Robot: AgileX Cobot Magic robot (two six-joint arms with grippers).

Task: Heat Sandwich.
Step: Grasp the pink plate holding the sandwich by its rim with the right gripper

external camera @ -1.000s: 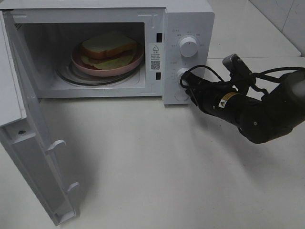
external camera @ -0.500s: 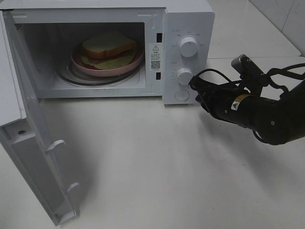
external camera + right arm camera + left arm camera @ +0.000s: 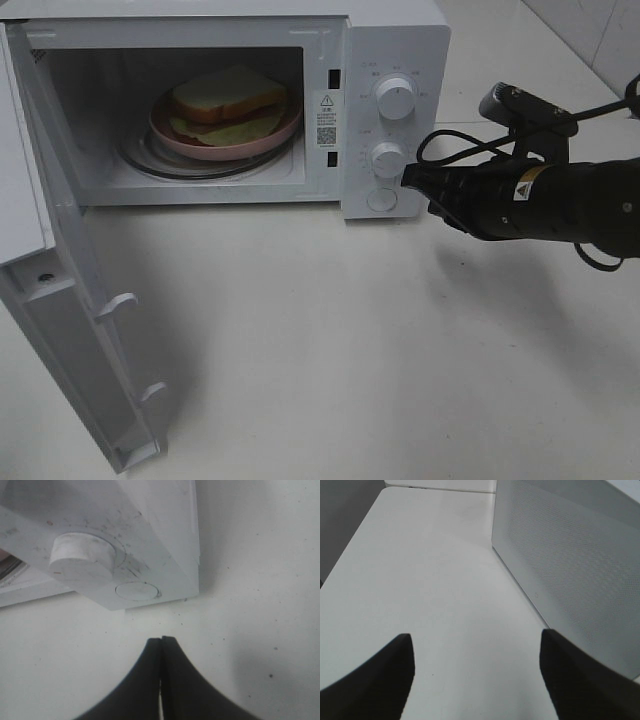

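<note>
The sandwich (image 3: 228, 98), white bread with green and red layers, lies on a round pink plate (image 3: 180, 134) on the glass turntable inside the open microwave (image 3: 395, 40). My right gripper (image 3: 409, 178) is shut with nothing in it. Its tip hovers just right of the lower knob (image 3: 388, 158) and slightly apart from it. In the right wrist view the shut fingertips (image 3: 161, 642) point at the knob (image 3: 82, 556) and the round button (image 3: 136, 590). My left gripper (image 3: 476, 680) stands open and empty over bare table, beside a perforated white microwave panel (image 3: 570, 560). It does not show in the exterior high view.
The microwave door (image 3: 60, 300) hangs wide open, reaching toward the front left of the table. An upper knob (image 3: 394, 98) sits above the lower one. The white table (image 3: 350, 350) stretches in front of the microwave. A tiled wall (image 3: 590, 30) rises at the back right.
My right arm has drawn back to the right, taking the shut gripper off the lower knob to a spot just beside it. The sandwich and door have not moved.
</note>
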